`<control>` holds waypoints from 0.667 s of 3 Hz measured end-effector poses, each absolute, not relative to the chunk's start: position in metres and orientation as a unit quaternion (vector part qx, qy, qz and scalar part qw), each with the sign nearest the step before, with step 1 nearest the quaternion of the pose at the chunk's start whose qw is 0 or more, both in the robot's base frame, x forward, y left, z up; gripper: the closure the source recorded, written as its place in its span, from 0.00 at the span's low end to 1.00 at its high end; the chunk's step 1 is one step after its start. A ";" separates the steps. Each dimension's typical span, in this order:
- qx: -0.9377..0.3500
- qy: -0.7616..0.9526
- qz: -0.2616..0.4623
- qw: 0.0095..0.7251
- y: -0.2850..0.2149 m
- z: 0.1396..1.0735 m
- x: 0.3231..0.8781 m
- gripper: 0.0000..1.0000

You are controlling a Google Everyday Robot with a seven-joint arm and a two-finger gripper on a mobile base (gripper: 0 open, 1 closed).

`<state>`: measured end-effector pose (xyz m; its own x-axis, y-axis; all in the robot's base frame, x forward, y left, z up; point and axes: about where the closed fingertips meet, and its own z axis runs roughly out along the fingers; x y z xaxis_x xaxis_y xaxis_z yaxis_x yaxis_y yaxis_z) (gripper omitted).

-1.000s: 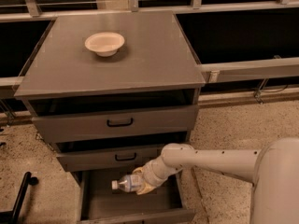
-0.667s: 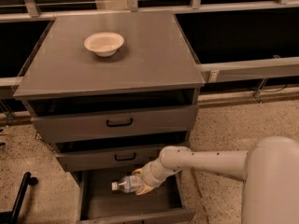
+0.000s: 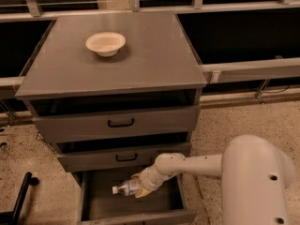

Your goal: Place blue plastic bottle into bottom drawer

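Note:
The blue plastic bottle (image 3: 125, 188) is a small clear bottle with a white cap pointing left. It lies on its side, held inside the pulled-out bottom drawer (image 3: 93, 197), just above its floor. My gripper (image 3: 140, 186) reaches in from the right on a white arm and is shut on the bottle's right end. The drawer is the lowest of three in a dark grey cabinet.
A cream bowl (image 3: 106, 43) sits on the cabinet top (image 3: 154, 55). Two upper drawers with black handles (image 3: 121, 123) are slightly pulled out above the arm. A black post (image 3: 21, 198) stands on the speckled floor at lower left. My white arm housing (image 3: 255, 182) fills the lower right.
The camera view has stayed the same. The gripper and bottle have moved down into the bottom drawer.

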<state>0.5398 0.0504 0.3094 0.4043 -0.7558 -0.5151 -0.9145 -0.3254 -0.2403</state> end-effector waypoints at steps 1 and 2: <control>-0.798 0.527 0.147 0.253 0.050 0.286 0.543 1.00; -0.795 0.533 0.136 0.254 0.047 0.267 0.547 1.00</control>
